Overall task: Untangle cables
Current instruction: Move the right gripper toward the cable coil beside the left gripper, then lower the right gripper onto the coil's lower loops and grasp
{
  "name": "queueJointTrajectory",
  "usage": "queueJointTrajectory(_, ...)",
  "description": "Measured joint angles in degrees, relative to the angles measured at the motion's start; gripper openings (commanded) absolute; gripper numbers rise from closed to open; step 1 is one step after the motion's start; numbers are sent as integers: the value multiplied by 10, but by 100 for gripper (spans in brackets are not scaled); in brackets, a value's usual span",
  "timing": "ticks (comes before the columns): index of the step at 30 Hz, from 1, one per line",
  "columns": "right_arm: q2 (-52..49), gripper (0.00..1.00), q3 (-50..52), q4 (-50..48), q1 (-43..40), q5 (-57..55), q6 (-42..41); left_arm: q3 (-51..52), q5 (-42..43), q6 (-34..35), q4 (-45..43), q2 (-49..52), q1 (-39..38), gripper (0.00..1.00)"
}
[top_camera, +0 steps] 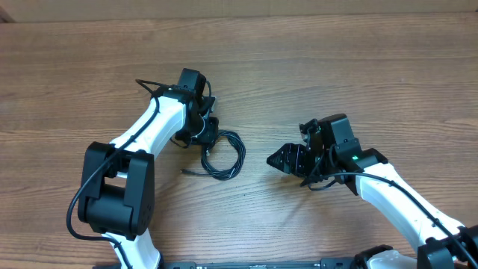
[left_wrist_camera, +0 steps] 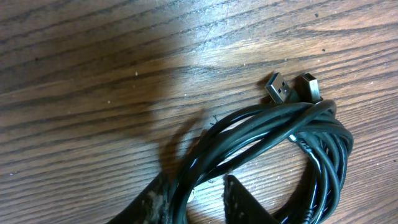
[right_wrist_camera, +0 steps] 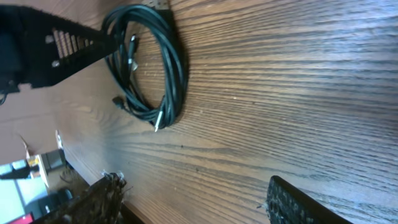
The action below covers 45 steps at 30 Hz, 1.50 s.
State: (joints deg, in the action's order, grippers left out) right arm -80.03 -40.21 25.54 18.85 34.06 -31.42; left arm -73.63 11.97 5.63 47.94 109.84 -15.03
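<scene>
Black cables (left_wrist_camera: 329, 155) pass between the parted left tool (left_wrist_camera: 196, 180); right tool (right_wrist_camera: 194, 180) spread wide.

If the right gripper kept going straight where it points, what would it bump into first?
Most likely the coiled cables. The right gripper points at them across bare table, nothing between. Its height is unclear, so it might pass above.

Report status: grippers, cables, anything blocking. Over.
Left gripper straddling coiled thin black cables, grip unconfirmed. Right gripper open, off to the side, empty. Two metal USB plugs exposed. Nothing seen blocking.
</scene>
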Motion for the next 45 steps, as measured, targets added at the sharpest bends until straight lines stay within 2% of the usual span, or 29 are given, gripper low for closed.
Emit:
queueJointTrajectory(10, 0, 77, 0, -5, 5, -47, -50, 0, 0, 0, -7, 0, 0, 28)
queueJointTrajectory(18, -2, 76, 0, -8, 30, -93, -70, 1, 0, -15, -46, 0, 0, 8)
queueJointTrajectory(20, -5, 76, 0, -14, 38, -107, -74, 1, 0, -19, -56, 0, 0, 6)
queueJointTrajectory(23, -14, 64, 0, -23, 48, -120, -76, 1, 5, -18, -72, 0, 0, 6)
queueJointTrajectory(28, -38, 63, 0, -44, 63, -140, -107, 1, 45, -31, -94, 0, 0, 5)
queueJointTrajectory(32, -77, 49, 0, -72, 76, -153, -128, 1, 79, -67, -95, 0, 0, 5)
queueJointTrajectory(36, -100, 45, 0, -108, 88, -154, -136, 1, 97, -103, -90, 0, 0, 14)
queueJointTrajectory(37, -102, 45, 0, -116, 90, -154, -137, 1, 99, -110, -86, 0, 0, 22)
queueJointTrajectory(38, -103, 45, 0, -127, 91, -154, -137, 1, 102, -118, -83, 0, 0, 36)
queueJointTrajectory(39, -103, 43, 0, -134, 92, -155, -138, 1, 103, -123, -81, 0, 0, 42)
queueJointTrajectory(41, -103, 39, 0, -143, 93, -159, -138, 1, 105, -133, -72, 0, 0, 47)
queueJointTrajectory(45, -103, 35, 0, -145, 94, -172, -139, 1, 101, -137, -45, 0, 0, 44)
